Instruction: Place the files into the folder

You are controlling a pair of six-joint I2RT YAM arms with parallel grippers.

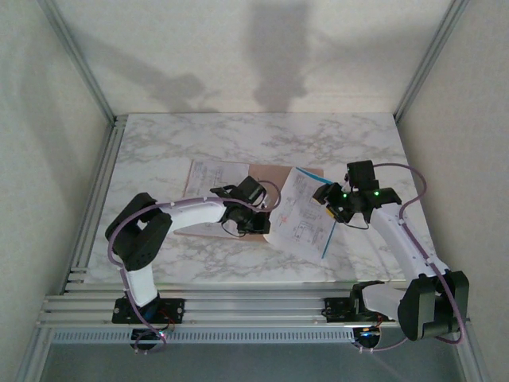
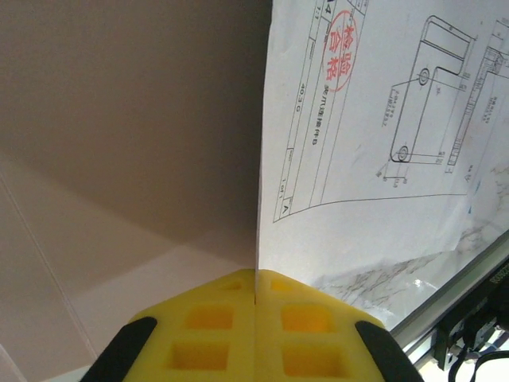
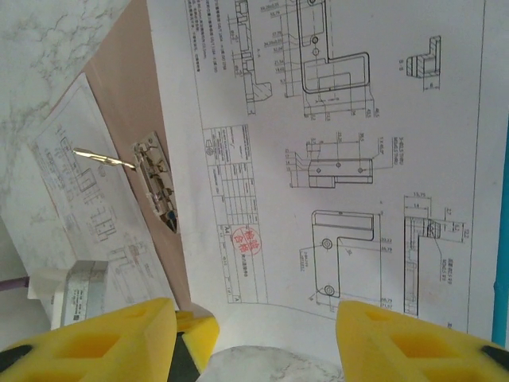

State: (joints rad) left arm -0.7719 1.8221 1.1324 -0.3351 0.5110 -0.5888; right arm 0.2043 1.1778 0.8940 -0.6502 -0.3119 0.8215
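Lying mid-tabletop, the folder (image 1: 266, 171) has a file (image 1: 302, 219) across its right edge. The left gripper (image 2: 255, 278) has its fingers pressed together at the folder's near edge; the right gripper (image 3: 266, 318) hangs spread wide above.

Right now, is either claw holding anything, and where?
Left claw is shut at the corner of the sheet beside the folder; it pinches the sheet. Right claw is open, empty.
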